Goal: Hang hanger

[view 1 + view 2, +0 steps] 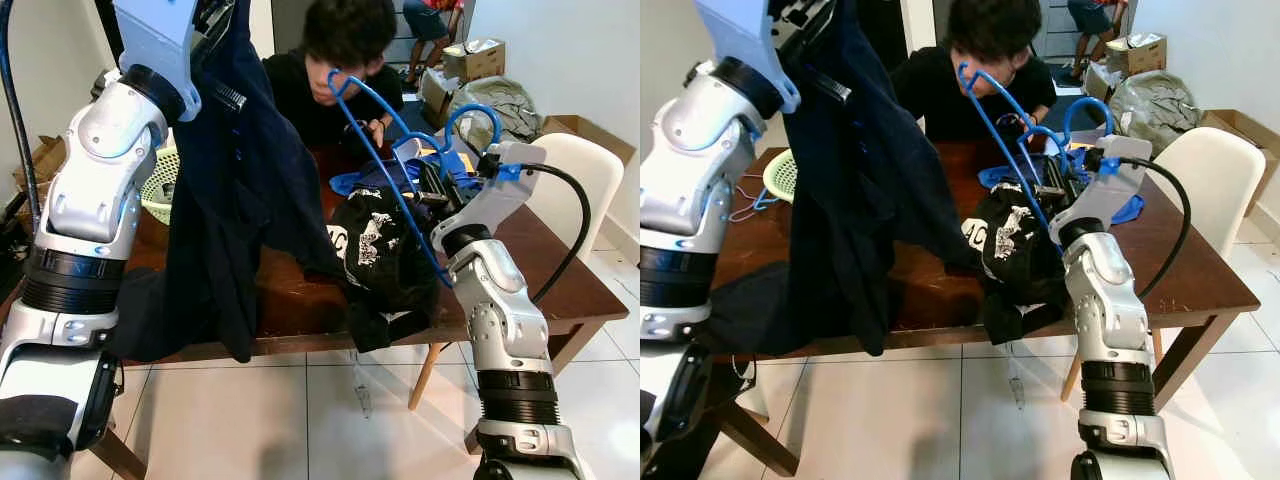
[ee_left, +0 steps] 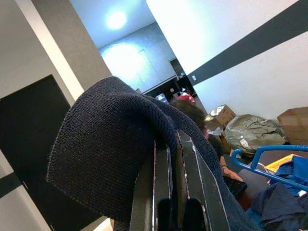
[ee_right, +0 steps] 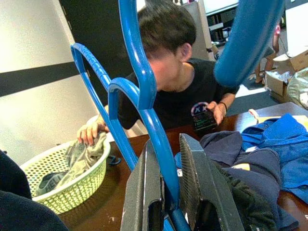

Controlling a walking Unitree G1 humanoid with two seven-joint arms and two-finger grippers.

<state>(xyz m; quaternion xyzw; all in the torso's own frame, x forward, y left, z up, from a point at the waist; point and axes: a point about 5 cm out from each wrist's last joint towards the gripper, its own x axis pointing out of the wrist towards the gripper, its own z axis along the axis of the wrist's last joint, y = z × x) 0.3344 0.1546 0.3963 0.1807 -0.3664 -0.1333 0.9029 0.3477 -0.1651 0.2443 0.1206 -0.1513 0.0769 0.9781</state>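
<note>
My left gripper (image 2: 169,159) is raised high at the upper left, shut on the collar of a dark navy garment (image 1: 235,180) that hangs down over the table's front edge. A blue plastic hanger (image 1: 385,150) is pinched between the fingers of my right gripper (image 3: 166,183), shut on its bar, over the middle of the brown wooden table (image 1: 290,300). One shoulder end of the hanger points up toward a person (image 1: 335,70) seated behind the table. A black printed shirt (image 1: 380,250) lies heaped just below the hanger.
A light green basket (image 3: 62,185) with clothes stands at the table's far left, with the person's hand in it. Blue clothes (image 1: 400,175) lie behind the black shirt. A white chair (image 1: 585,175) stands at the right; boxes and a bag sit beyond it.
</note>
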